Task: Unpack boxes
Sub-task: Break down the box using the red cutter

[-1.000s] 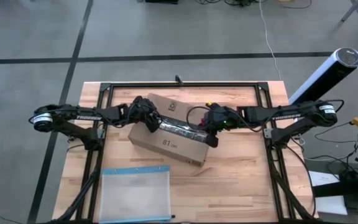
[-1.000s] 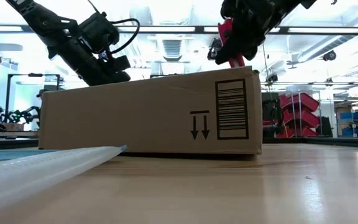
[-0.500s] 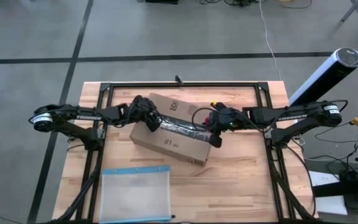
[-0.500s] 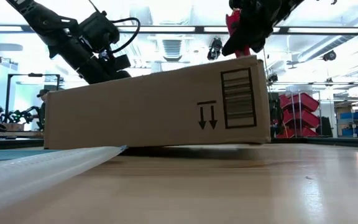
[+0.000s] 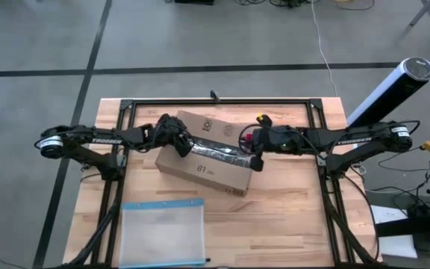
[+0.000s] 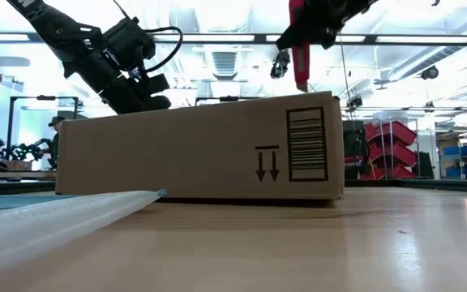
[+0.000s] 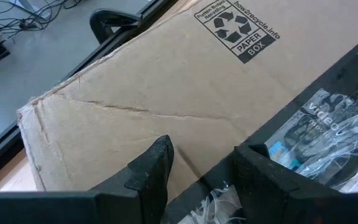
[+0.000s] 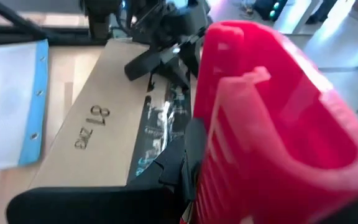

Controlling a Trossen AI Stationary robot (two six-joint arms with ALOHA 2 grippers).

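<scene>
The box (image 5: 204,153) lies mid-table, printed "81", "how2recycle.info" and "PAPER BOX", with a barcode on its side. The left gripper (image 7: 197,168), fingers spread, rests on its left end. The right gripper (image 5: 251,143) pinches a red tool (image 8: 272,118) above its right end.

A clear plastic pouch with a blue edge (image 5: 163,232) is laid flat on the wooden table (image 5: 290,224) in the lower left of the high view. A white cylinder with a dark cap (image 5: 390,90) is seen at the upper right, off the table. Red bins (image 6: 392,150) are shelved at the right of the low view.
</scene>
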